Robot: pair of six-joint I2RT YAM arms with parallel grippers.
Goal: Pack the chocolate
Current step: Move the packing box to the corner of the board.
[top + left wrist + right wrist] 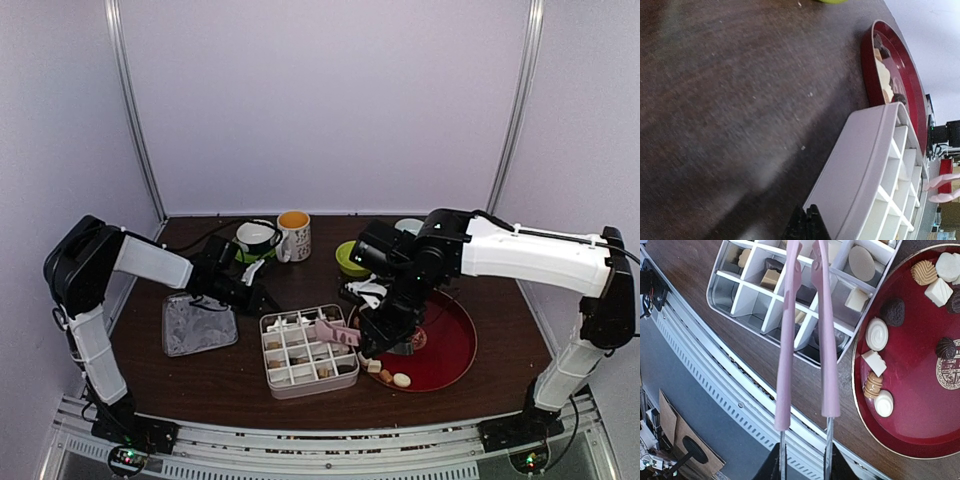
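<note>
My right end effector [802, 467] grips the pink tongs [824, 340] at the handle end, arms nearly together, reaching over the divided box [312, 390]. Tong tips are cut off in the wrist view, so I can't tell if they hold anything. My left end effector [807, 226] is closed and empty, low on the worktop [730, 100], just beside the box's outer wall. Some chocolate [876, 334] sits in box compartments, more on the red tray [920, 435] next to the box.

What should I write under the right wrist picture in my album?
The pink tongs hover over the divided tin, beside a red plate of chocolates.
</note>
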